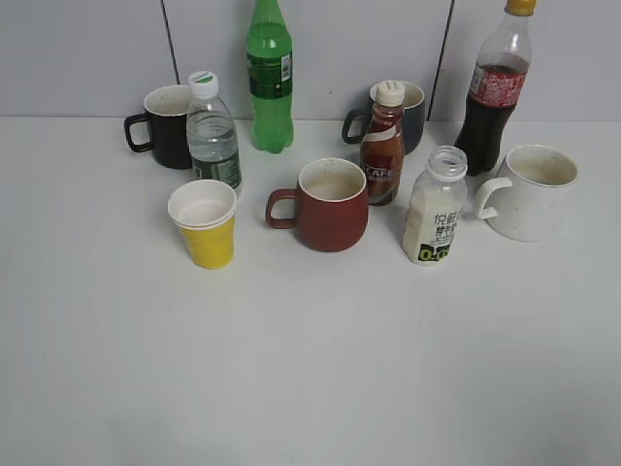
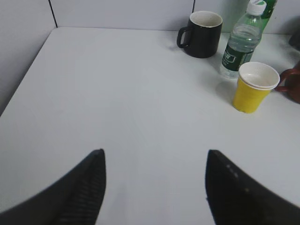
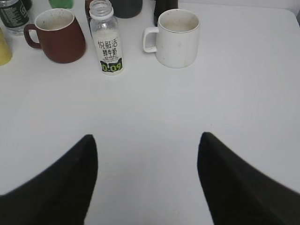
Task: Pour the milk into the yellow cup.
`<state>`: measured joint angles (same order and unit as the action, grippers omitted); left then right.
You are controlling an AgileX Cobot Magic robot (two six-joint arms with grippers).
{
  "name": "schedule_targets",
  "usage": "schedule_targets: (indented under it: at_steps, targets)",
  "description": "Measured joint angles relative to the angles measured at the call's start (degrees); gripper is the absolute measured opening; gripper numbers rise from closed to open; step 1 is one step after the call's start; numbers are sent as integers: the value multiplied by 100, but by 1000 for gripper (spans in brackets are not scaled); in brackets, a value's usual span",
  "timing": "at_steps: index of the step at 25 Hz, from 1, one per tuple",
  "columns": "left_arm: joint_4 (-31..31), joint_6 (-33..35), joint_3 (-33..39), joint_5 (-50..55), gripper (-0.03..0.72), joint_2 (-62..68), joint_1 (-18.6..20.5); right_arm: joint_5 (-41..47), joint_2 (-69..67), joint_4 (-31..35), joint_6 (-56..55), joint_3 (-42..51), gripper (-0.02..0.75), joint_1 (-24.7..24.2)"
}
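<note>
The milk bottle (image 1: 435,207), clear, capless, with a white label and a black-green band, stands upright right of centre; it also shows in the right wrist view (image 3: 106,43). The yellow cup (image 1: 205,222) stands upright at the left, white inside; it also shows in the left wrist view (image 2: 253,86). My left gripper (image 2: 154,157) is open and empty above bare table, well short of the cup. My right gripper (image 3: 147,140) is open and empty above bare table, well short of the milk bottle. Neither gripper shows in the exterior view.
A red-brown mug (image 1: 325,205) stands between cup and milk. Behind stand a black mug (image 1: 163,125), a water bottle (image 1: 212,135), a green bottle (image 1: 269,78), a brown coffee bottle (image 1: 382,146), a dark mug (image 1: 408,115), a cola bottle (image 1: 496,92) and a white mug (image 1: 529,192).
</note>
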<state>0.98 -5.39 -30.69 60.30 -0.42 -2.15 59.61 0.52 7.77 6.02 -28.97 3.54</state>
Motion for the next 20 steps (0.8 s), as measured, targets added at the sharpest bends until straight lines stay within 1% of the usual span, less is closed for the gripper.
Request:
schedule_targets:
  at_steps: [11, 16, 18, 20]
  targets:
    - [-6, 0, 0, 0, 505, 0, 0, 0, 0, 0, 0, 0, 501, 0]
    - [-272, 5, 0, -29, 505, 0, 0, -5, 0, 17, 0, -7, 501, 0]
    - [-361, 5, -57, -249, 505, 0, 0, -137, 0, 53, 0, -70, 501, 0]
    - [-373, 5, -69, -740, 505, 44, 0, -386, 0, 59, 8, -120, 501, 0]
